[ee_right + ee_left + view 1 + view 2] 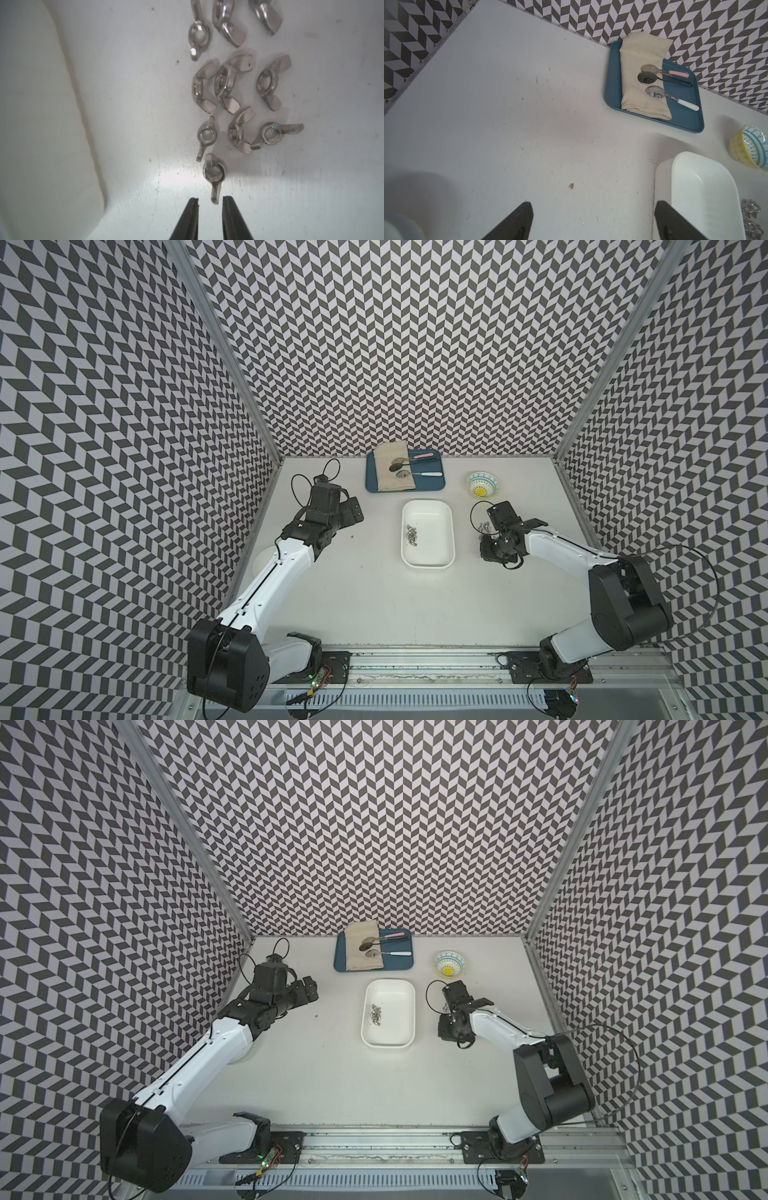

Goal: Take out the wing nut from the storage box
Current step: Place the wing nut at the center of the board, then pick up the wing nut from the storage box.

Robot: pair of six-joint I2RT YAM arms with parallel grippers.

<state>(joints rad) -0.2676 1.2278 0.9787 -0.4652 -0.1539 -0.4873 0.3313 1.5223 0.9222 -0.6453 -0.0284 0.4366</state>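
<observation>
left gripper (593, 203) and right gripper (210, 199) are being held open, a wing nut (214, 173) lying loose right at the latter, the nut pile (226, 87) being mostly blocked by the right arm (552, 545) in both top views

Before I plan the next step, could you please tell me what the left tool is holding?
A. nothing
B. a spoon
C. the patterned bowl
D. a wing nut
A: in the left wrist view the left tool has its jaws wide apart above the table, with nothing between them.
</observation>
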